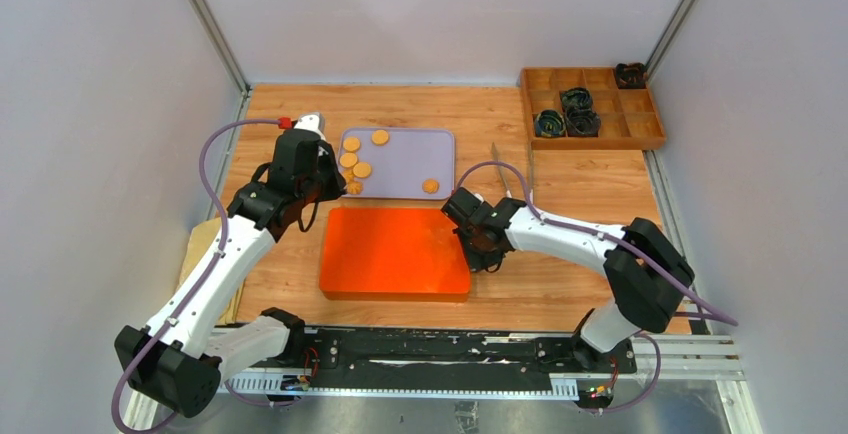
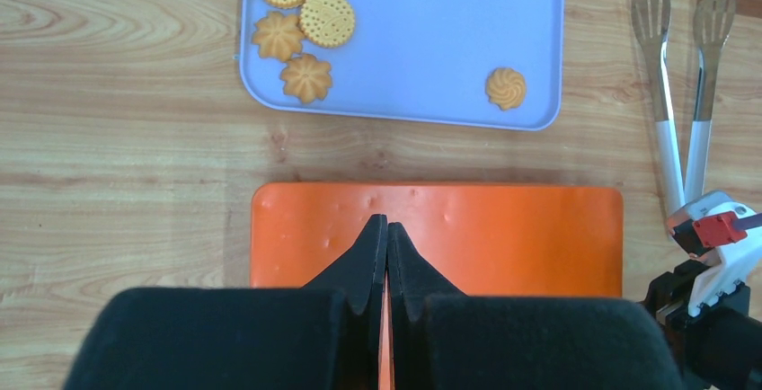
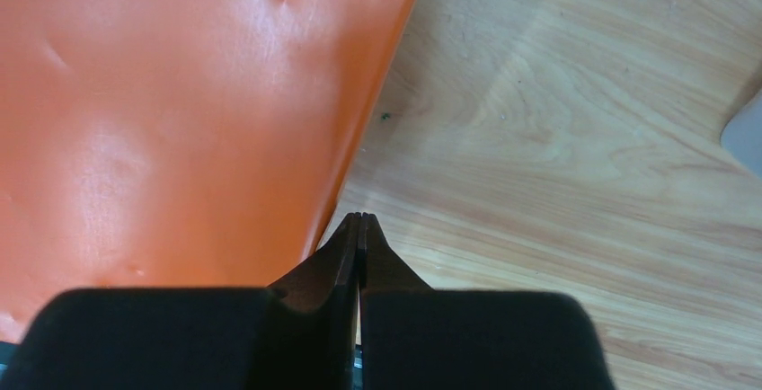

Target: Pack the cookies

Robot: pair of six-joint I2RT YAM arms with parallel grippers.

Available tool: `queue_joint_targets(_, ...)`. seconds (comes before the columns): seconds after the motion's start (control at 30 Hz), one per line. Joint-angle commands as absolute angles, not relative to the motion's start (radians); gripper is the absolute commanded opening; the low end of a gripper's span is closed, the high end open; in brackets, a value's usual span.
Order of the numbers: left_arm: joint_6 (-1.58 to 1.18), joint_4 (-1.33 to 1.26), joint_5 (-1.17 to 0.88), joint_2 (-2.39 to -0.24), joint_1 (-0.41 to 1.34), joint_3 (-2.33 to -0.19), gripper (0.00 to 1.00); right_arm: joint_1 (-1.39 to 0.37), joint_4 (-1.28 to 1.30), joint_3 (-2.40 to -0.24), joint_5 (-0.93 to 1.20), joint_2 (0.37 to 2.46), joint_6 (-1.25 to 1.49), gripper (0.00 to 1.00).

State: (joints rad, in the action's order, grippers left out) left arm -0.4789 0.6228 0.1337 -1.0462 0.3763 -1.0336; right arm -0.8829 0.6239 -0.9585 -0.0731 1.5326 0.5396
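Note:
Several golden orange cookies lie on a lavender tray, most at its left end and one near its front right corner. The left wrist view shows them too, on the tray. No black cookies show. A flat orange box lies in front of the tray. My left gripper is by the tray's left front corner; in its wrist view the tips are shut and empty over the orange box. My right gripper is shut and empty at the box's right edge.
Metal tongs lie on the wooden table right of the tray, also in the left wrist view. A wooden compartment organizer with dark items stands at the back right. Grey walls close in the left and right sides.

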Motion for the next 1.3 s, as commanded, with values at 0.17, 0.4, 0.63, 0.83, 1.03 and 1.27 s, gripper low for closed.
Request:
queue_joint_targets(0.17,-0.473,0.617,0.138,-1.039,0.377,-1.017,0.03,-0.902,0.636,-1.012,-0.129,1.583,0.561,0.0)
queue_joint_targets(0.4,-0.465,0.617,0.137,-1.045,0.377,-1.029,0.03,-0.902,0.776,-1.089,-0.327,1.573,0.567,0.0)
queue_joint_targets(0.63,-0.443,0.614,0.138,-1.067,0.377,-1.091,0.06,-0.9,0.878,-1.196,-0.574,1.446,0.53,0.03)
queue_joint_targets(0.83,-0.418,0.614,0.171,-1.098,0.377,-1.172,0.17,-0.898,0.904,-1.256,-0.826,1.386,0.444,0.29)
queue_joint_targets(1.03,-0.44,0.627,0.123,-1.103,0.378,-1.154,0.14,-0.895,0.904,-1.291,-0.747,1.353,0.41,0.36)
queue_joint_targets(1.27,-0.528,0.723,0.084,-0.961,0.481,-1.019,0.01,-0.925,0.839,-1.197,-0.418,1.277,0.444,0.0)
